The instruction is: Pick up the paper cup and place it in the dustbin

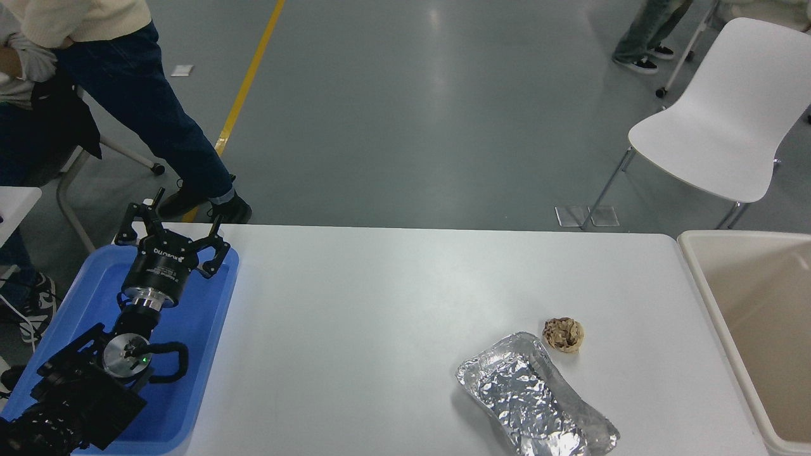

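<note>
You cannot see the paper cup anywhere in the head view right now, and the right arm and its gripper are out of the picture too, so you cannot tell from here whether the cup is being held or already dropped. Judge it as you would any thin paper cup: very light, stiff only at the rolled rim, with a soft wall that will crush under a hard squeeze. If you need to take hold of it, pinch across the rim or just below it, gently.

The dustbin (697, 266) sits at three o'clock, its beige rim along the table's right edge and its visible inside bare; much of the bin runs off the frame, so the cup could lie in a part you cannot check.

Toward five o'clock lies the crumpled foil tray (535, 399), with the small brown paper ball (563, 334) just beside its far end. Leave both alone.

At eight o'clock the left gripper (172, 231) is parked over the blue tray (209, 323), its fingers spread and holding nothing. A white chair (722, 126) stands at two o'clock, beyond the white table (380, 316).
</note>
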